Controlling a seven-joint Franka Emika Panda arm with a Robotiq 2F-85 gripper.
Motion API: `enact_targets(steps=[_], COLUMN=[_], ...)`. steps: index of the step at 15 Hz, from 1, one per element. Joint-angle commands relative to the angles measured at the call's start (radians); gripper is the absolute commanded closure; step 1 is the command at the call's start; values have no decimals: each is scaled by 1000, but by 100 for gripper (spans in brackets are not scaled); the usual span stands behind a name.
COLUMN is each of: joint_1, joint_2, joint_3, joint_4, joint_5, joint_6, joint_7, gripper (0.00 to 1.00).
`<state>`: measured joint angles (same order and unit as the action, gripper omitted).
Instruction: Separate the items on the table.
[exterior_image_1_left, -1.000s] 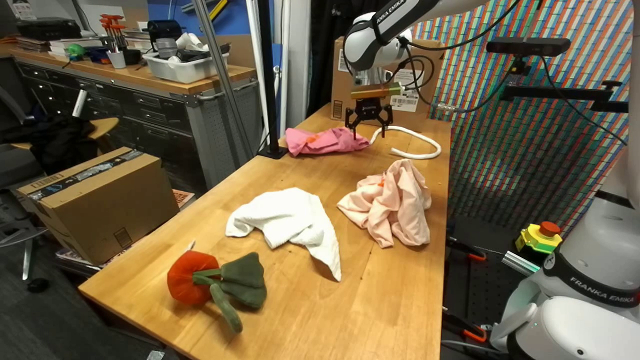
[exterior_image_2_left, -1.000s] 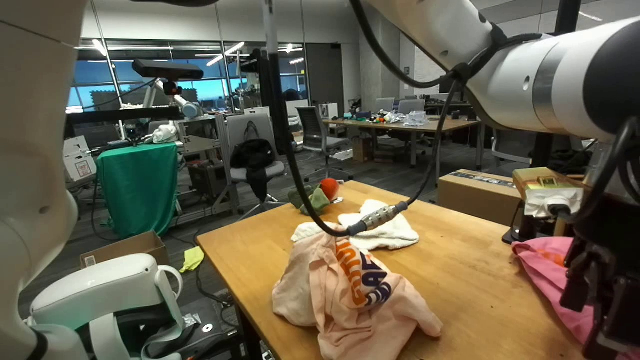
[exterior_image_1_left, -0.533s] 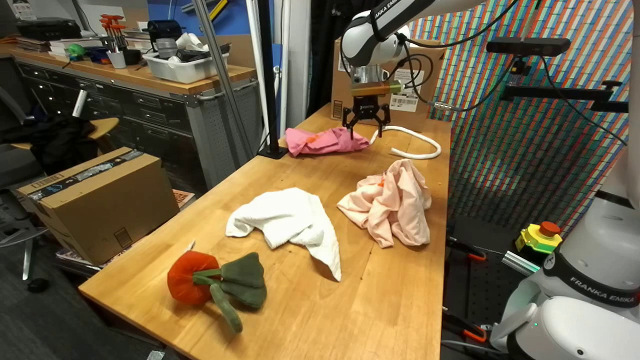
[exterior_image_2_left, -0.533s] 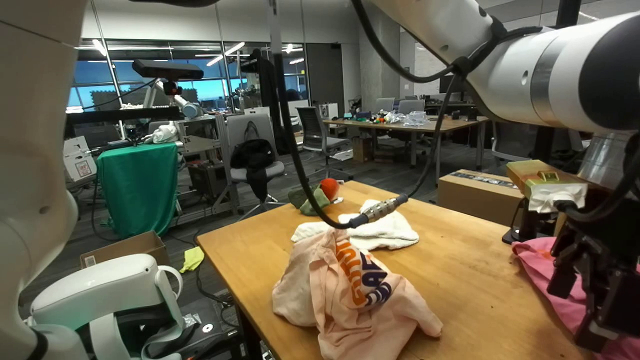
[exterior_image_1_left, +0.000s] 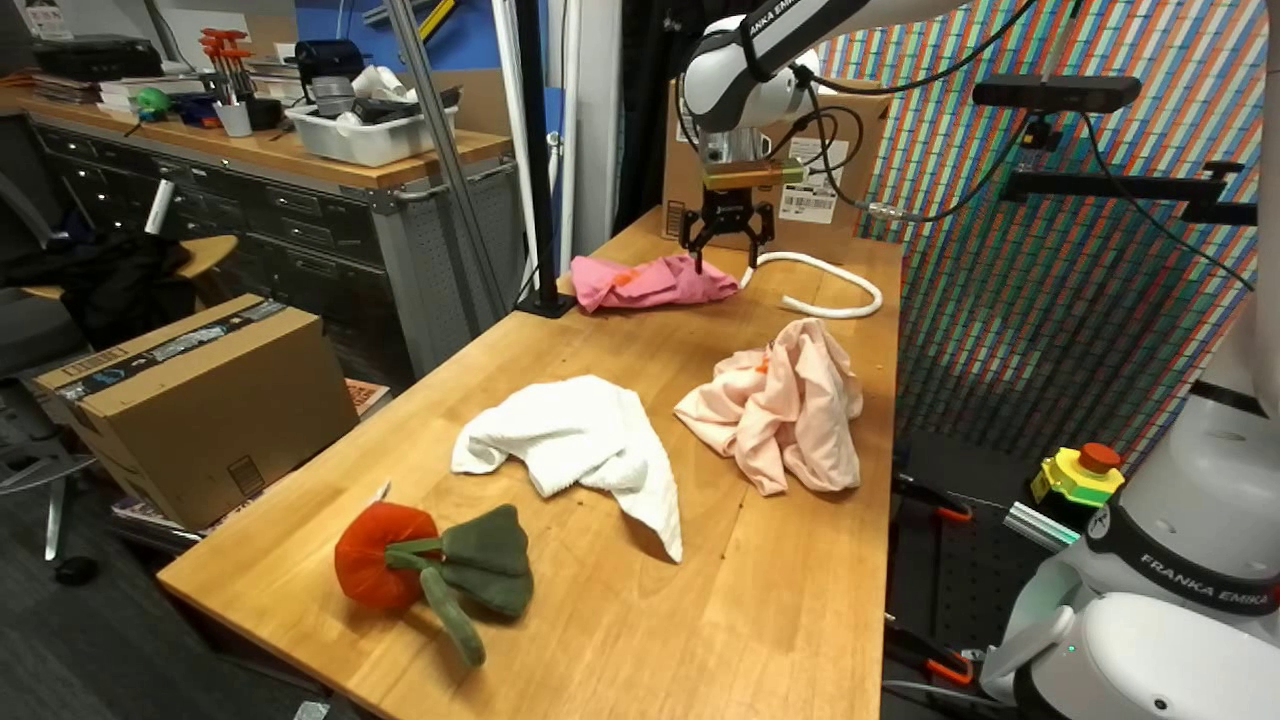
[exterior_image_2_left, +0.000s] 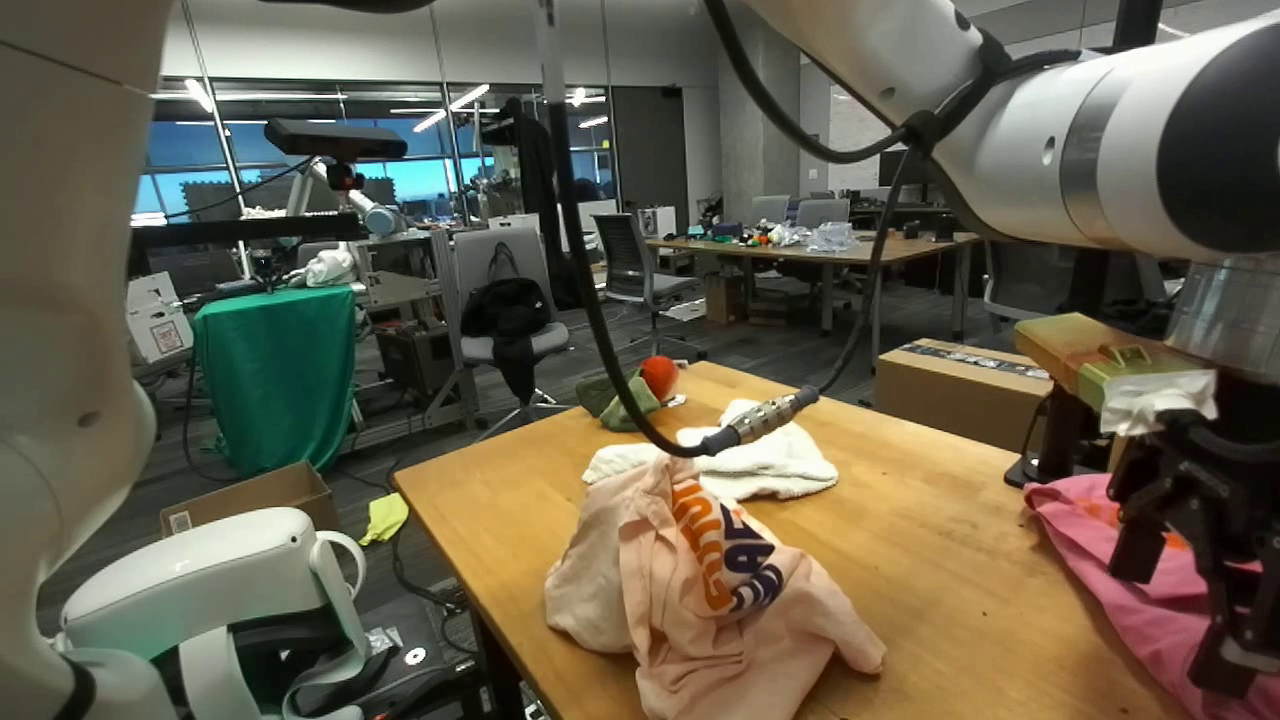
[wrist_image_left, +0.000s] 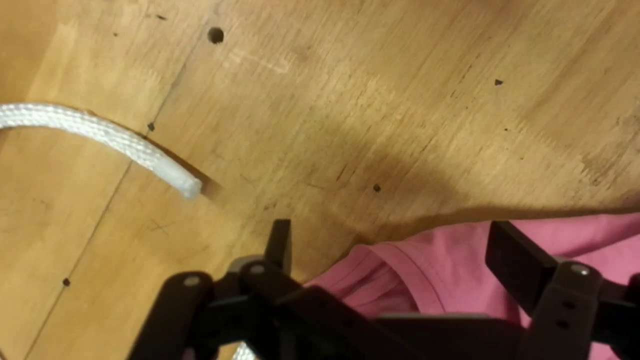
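Nearest on the table (exterior_image_1_left: 780, 600), in an exterior view: red-and-green item (exterior_image_1_left: 465, 555) at 8 o'clock from the white cloth (exterior_image_1_left: 580, 435). Peach cloth (exterior_image_1_left: 790, 430) next, at white's 3 o'clock; pink cloth (exterior_image_1_left: 650, 283) farther, at 1. Gripper (exterior_image_1_left: 725, 266) hangs above pink's 3 o'clock end, jaws spread, pink fabric showing between them in the wrist view, contact unclear; white cord (exterior_image_1_left: 835, 314) just beside, also at 3.

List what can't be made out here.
Pink cloth: wrist view, partly behind the gripper, cut off by the right edge.
White cord: wrist view, cut off by the left edge.
White cloth: in an exterior view, partly behind a cable connector and the peach cloth, itself cut off by the bottom edge.
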<state>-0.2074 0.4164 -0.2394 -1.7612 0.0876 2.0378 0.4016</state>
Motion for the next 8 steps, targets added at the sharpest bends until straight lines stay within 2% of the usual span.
enact_targets(steps=[1, 3, 5, 8], joint_1=[13, 28, 55, 112], joint_2=[124, 165, 273, 424], joint_3=[52, 74, 102, 101], joint_4=[47, 51, 136, 303], joint_5=[44, 44, 33, -3], joint_6=[200, 328, 407, 435], joint_7=[-68, -85, -73, -46], gripper=[0, 0, 0, 0])
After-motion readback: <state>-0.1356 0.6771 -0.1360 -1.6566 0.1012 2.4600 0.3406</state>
